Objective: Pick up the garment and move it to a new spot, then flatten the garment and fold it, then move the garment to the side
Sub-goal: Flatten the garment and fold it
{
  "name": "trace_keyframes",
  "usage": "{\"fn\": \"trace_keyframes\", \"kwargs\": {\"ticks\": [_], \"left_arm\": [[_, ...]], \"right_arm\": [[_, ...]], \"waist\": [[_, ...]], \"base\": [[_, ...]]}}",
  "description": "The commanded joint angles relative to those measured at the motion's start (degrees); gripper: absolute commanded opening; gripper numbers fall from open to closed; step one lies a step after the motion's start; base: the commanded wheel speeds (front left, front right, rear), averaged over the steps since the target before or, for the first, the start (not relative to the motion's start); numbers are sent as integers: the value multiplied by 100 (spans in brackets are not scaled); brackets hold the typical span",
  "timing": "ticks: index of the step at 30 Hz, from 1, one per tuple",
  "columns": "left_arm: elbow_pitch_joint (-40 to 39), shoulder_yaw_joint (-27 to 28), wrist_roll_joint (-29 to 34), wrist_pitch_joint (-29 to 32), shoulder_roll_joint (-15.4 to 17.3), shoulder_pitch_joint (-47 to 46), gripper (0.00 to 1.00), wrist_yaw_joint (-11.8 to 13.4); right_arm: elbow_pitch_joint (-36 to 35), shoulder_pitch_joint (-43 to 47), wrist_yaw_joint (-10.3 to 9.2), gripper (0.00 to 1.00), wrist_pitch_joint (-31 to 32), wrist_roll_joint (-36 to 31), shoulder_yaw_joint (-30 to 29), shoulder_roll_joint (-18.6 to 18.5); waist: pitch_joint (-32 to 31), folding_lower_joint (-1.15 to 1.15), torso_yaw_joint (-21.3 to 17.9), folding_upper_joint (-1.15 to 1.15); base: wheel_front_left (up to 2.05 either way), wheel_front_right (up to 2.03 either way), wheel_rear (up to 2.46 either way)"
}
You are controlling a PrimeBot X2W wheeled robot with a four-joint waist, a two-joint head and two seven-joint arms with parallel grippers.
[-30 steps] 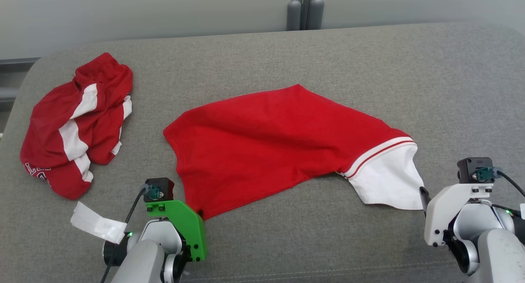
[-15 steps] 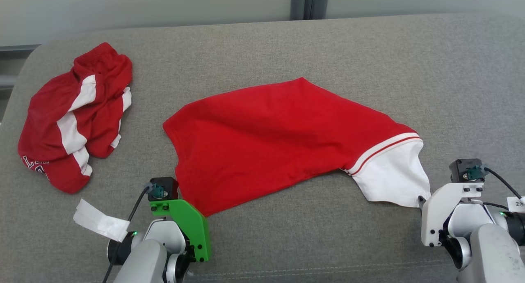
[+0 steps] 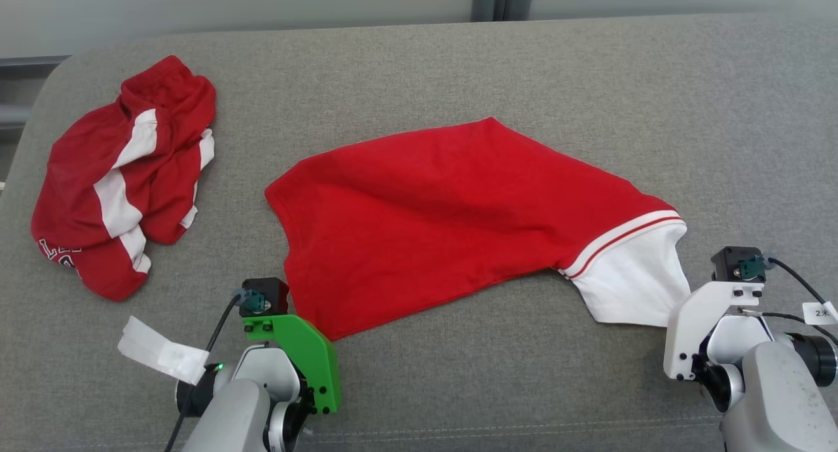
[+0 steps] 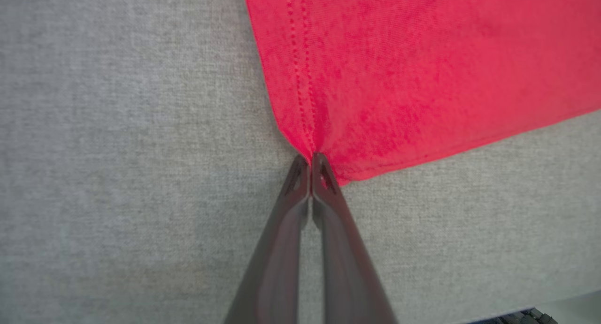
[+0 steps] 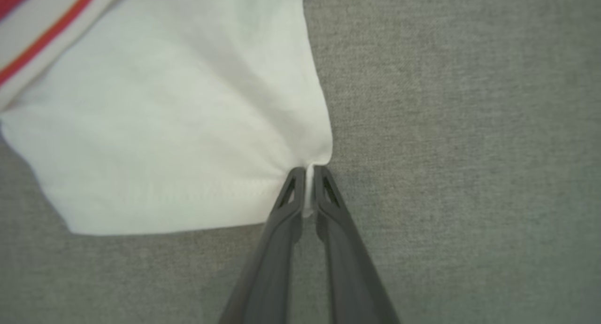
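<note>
Red garment [image 3: 445, 223] is spread mid-cushion [image 3: 589, 78], its red corner pinched tight in the left gripper [image 4: 311, 162] jaws, its white corner in the right gripper [image 5: 310, 173] jaws.

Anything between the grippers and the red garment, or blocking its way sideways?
Nothing between them: left gripper and right gripper are each shut on a corner of the red garment. A crumpled red-and-white garment lies toward the robot's left; the grey surface rightward shows no obstacle.
</note>
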Motion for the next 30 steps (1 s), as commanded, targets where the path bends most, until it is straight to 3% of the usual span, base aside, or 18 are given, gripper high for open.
{"fn": "trace_keyframes", "kwargs": {"ticks": [1,9,20,30], "left_arm": [[118,-27,-25,-3,19,-25,0,54],[-117,111,-170,-406,-18,-97,0,53],[-1274,463,-1069,-976,-123,-429,0,22],[-1912,598,-1002,-1358,-42,-898,0,159]], "right_arm": [[240,87,-13,0,21,-24,-27,-13],[238,-218,-12,0,-418,173,-54,-14],[-1042,-485,-10,0,-906,1302,60,-18],[-2126,-746,-9,0,-692,1633,238,-17]], "waist": [[-4,0,8,0],[-76,0,36,0],[-317,0,-57,0],[-573,0,-265,0]], "base": [[0,0,0],[0,0,0],[0,0,0],[0,0,0]]}}
